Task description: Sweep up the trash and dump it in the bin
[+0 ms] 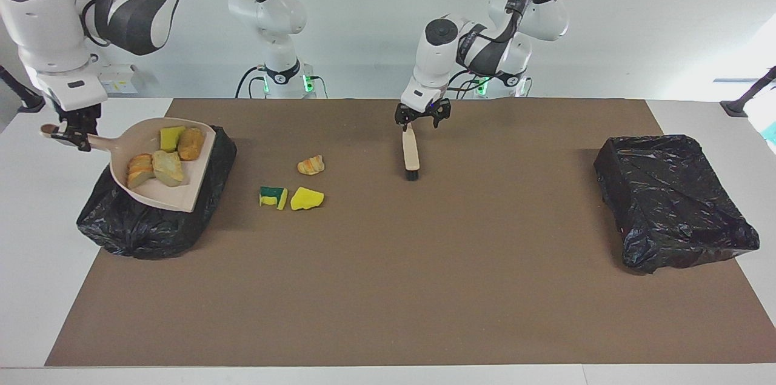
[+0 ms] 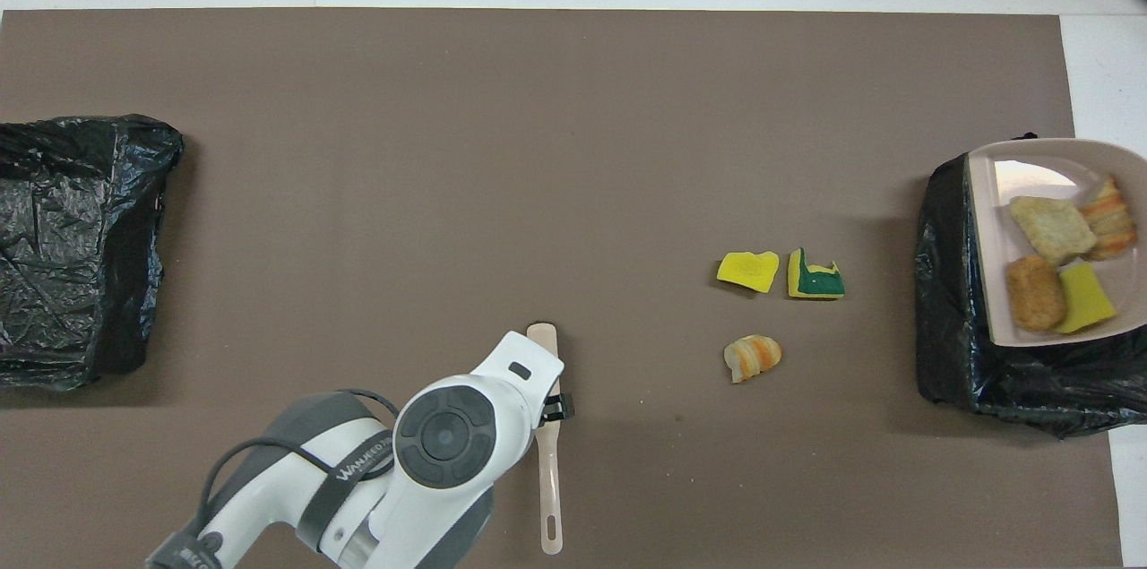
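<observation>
TRASH RUN, HALF DONE: On a clock face laid over the overhead view, your right gripper (image 1: 71, 132) is clamped on the handle of the dustpan (image 1: 182, 198), which hangs over the black-lined bin (image 1: 139, 233) at three o'clock. Four scraps (image 1: 165, 167) ride in the pan: a yellow sponge chunk and three tan, bread-like pieces, bunched toward the handle end. The risk is in the tip. The pan's open lip sits close to the bin's rim on the mat (image 1: 424, 288) side, so a hasty tilt could send light, bouncy pieces over the slack liner and back onto the table. Three more bits of trash lie on the mat near four o'clock: a plain yellow sponge (image 1: 307, 198) just beside a green-and-yellow sponge (image 1: 271, 196), and a striped bread piece (image 1: 311, 165) nearer to the robots. Forget them and the job ends short. At six o'clock your left gripper (image 1: 422, 121) hangs with fingers spread over the handle of the brush (image 1: 411, 154), which lies flat on the mat, gripped by nothing. A second bin (image 1: 673, 203) sits at nine o'clock
</observation>
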